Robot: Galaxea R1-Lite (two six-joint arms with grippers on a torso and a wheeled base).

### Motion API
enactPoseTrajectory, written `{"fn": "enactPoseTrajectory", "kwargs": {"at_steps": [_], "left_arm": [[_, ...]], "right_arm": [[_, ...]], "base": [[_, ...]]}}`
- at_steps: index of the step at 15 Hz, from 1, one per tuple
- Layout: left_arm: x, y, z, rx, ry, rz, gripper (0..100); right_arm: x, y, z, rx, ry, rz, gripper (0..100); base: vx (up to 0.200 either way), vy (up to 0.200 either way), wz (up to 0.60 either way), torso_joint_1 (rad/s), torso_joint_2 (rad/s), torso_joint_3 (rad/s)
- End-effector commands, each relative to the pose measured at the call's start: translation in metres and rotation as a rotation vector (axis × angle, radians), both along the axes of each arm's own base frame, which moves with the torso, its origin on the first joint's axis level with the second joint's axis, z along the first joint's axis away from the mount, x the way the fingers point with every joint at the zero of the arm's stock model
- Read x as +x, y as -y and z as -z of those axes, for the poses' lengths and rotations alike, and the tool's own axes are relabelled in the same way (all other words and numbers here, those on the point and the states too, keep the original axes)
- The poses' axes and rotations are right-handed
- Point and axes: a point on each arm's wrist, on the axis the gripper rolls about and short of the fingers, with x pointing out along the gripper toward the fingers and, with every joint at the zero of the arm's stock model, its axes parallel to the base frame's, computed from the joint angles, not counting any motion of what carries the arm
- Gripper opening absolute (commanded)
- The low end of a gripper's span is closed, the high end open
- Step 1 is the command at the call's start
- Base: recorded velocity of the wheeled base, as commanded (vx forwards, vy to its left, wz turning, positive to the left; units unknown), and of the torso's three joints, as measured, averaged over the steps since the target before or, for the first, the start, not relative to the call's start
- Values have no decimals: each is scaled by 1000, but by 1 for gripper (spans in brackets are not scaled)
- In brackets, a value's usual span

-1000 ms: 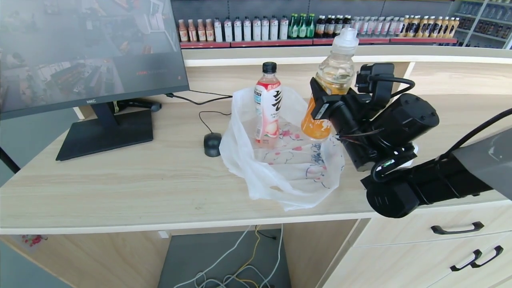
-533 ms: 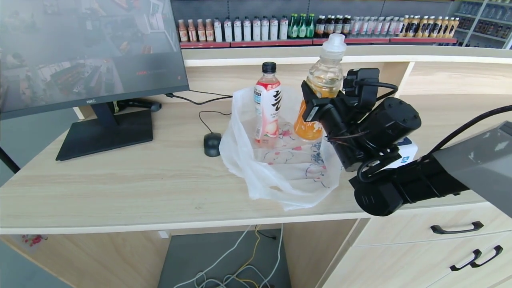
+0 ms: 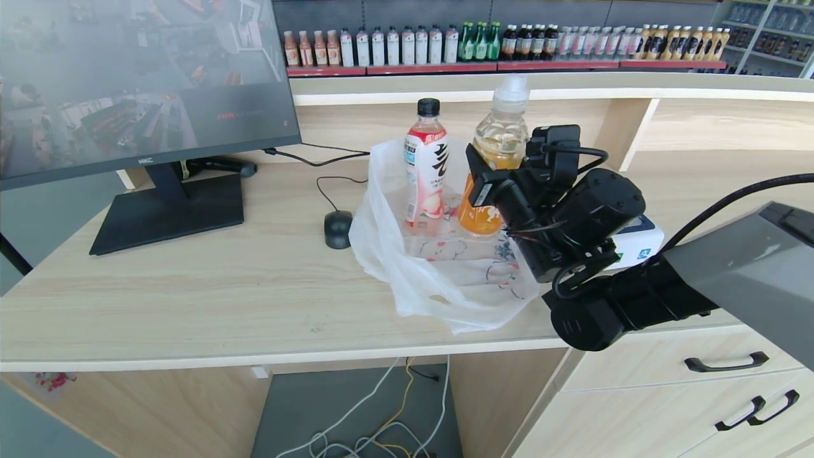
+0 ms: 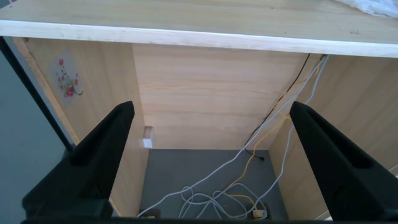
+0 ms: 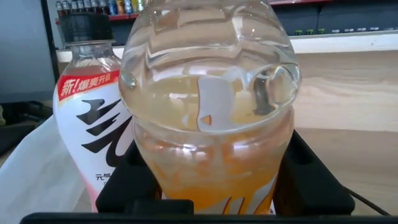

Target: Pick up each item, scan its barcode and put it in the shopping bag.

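My right gripper [image 3: 486, 184] is shut on an orange juice bottle [image 3: 493, 162] with a white cap, held upright over the open white shopping bag [image 3: 445, 254] on the counter. The bottle's base hangs just inside the bag's mouth. In the right wrist view the juice bottle [image 5: 211, 124] sits between the black fingers [image 5: 308, 168]. A pink-labelled bottle [image 3: 425, 175] with a black cap stands upright in the bag, to the left of the juice bottle; it shows beside the juice bottle as the pink bottle [image 5: 93, 124]. My left gripper [image 4: 211, 162] hangs open below the counter edge, holding nothing.
A monitor [image 3: 140, 83] on a black stand occupies the counter's left. A black mouse [image 3: 337, 229] lies left of the bag. A white and blue box [image 3: 636, 245] rests behind my right arm. Cables [image 4: 236, 186] hang under the counter. Shelves of bottles [image 3: 509, 41] line the back.
My right gripper has carried the juice bottle left and down, from beside the bag's right side to its mouth. The pink bottle and bag have stayed put.
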Motion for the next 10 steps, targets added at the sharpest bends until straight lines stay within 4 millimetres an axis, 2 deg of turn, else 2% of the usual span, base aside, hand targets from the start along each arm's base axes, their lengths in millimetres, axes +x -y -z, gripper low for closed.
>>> {"fn": "enactPoseTrajectory", "kwargs": {"at_steps": [1, 10], "left_arm": [[0, 0, 0, 0, 1, -1, 100], [0, 0, 0, 0, 1, -1, 100]], "right_arm": [[3, -3, 8, -8, -15, -2, 0], [6, -11, 24, -15, -49, -22, 0]], "base": [[0, 0, 0, 0, 0, 0], [0, 0, 0, 0, 0, 0]]}}
